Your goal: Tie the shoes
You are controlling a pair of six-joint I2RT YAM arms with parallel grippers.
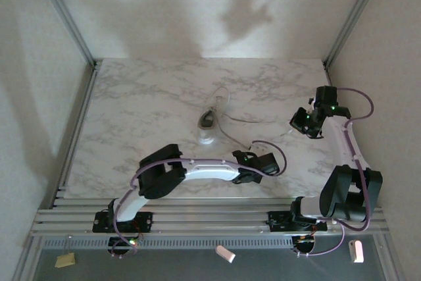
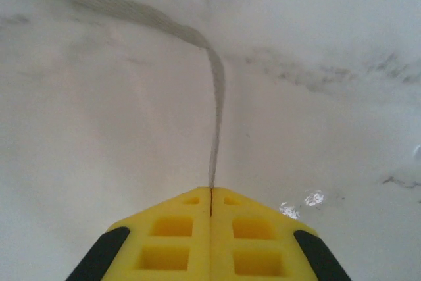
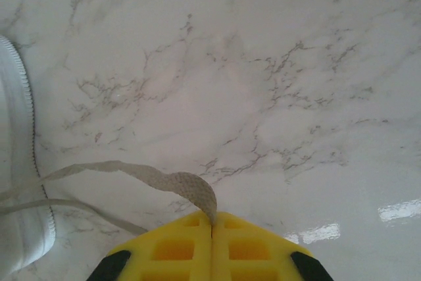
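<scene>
Lying near the middle of the marble bench (image 1: 145, 110), the shoe (image 1: 206, 123) runs roughly from 12 to 6 o'clock in the top view. Its opening faces up and shows a greyish lining, and whether anything sits inside is too small to tell.

The left lace (image 1: 230, 137) leaves the shoe toward 4 o'clock and ends at the left fingers (image 1: 250, 154), which sit at about 5 o'clock from the shoe, well apart from it. In the left wrist view the yellow left fingers (image 2: 194, 205) are clenched flat together with the left lace (image 2: 216, 110) pinched in the seam. From there it rises toward 12 o'clock, then bends off toward 10 o'clock above the bench (image 2: 99, 162).

The right lace (image 1: 256, 120) runs from the shoe toward 3 o'clock to the right fingers (image 1: 297, 122), also well apart from the shoe. In the right wrist view the right fingers (image 3: 194, 228) are pressed shut on the right lace (image 3: 158, 177), which arcs over toward 9 o'clock to the shoe (image 3: 16, 182) at the left edge, lifted off the bench (image 3: 296, 64).

Neither set of fingers touches the shoe itself.
</scene>
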